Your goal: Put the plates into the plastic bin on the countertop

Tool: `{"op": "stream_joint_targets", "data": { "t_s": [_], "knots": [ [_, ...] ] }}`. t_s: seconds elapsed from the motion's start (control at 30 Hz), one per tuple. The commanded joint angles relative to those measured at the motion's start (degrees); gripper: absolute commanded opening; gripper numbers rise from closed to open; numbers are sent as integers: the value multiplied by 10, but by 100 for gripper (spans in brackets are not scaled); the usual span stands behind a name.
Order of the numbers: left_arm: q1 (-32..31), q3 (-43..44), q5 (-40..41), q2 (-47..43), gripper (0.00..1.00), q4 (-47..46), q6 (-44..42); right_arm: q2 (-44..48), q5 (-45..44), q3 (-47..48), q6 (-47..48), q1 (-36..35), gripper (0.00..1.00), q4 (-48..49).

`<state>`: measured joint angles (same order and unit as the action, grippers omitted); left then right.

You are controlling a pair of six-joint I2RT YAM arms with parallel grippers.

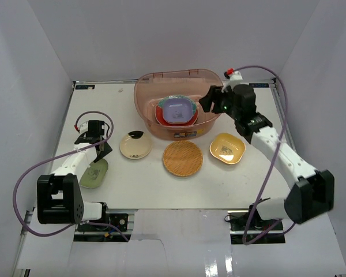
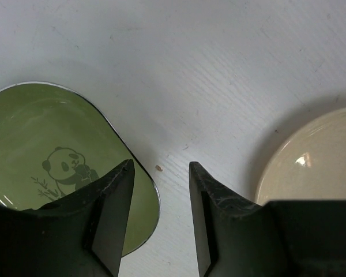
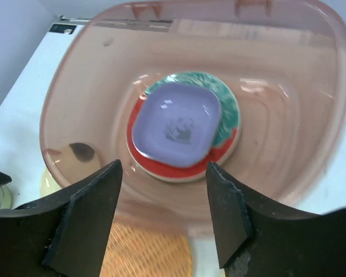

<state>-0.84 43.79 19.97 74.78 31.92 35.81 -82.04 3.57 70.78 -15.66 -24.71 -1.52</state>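
We've got our left gripper (image 2: 160, 165) open and empty near the left edge of the worktop (image 1: 161, 193), with the green plate (image 2: 40, 127) right by one finger, the cream plate (image 2: 317, 156) by the other, and the plastic bin (image 1: 173, 74) well off at the far edge.

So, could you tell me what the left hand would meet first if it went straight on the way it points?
Probably the bare white countertop between the green squarish panda plate and the cream round plate; one finger may clip the green rim.
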Motion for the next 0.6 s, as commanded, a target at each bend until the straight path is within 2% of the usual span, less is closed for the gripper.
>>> {"op": "stream_joint_targets", "data": {
  "t_s": [0.0, 0.1, 0.17, 0.27, 0.3, 0.4, 0.57],
  "knots": [
    [6, 9, -14, 22, 53, -23, -8, 76, -67, -156, -45, 39, 69, 48],
    [7, 4, -18, 40, 47, -23, -12, 154, -77, -276, -68, 90, 70, 58],
    [7, 2, -14, 42, 44, -25, -15, 200, -91, -320, -70, 125, 72, 57],
    [7, 2, -13, 46, 28, -30, -18, 218, -132, -386, -78, 141, 74, 58],
    [7, 5, -15, 48, 16, -30, -19, 216, -132, -404, -82, 142, 74, 59],
    [7, 6, -24, 41, 1, -28, -24, 189, -121, -418, -98, 149, 74, 63],
    [7, 12, -41, -26, 0, -23, -44, 201, -177, -446, -114, 157, 71, 62]
  ]
}}
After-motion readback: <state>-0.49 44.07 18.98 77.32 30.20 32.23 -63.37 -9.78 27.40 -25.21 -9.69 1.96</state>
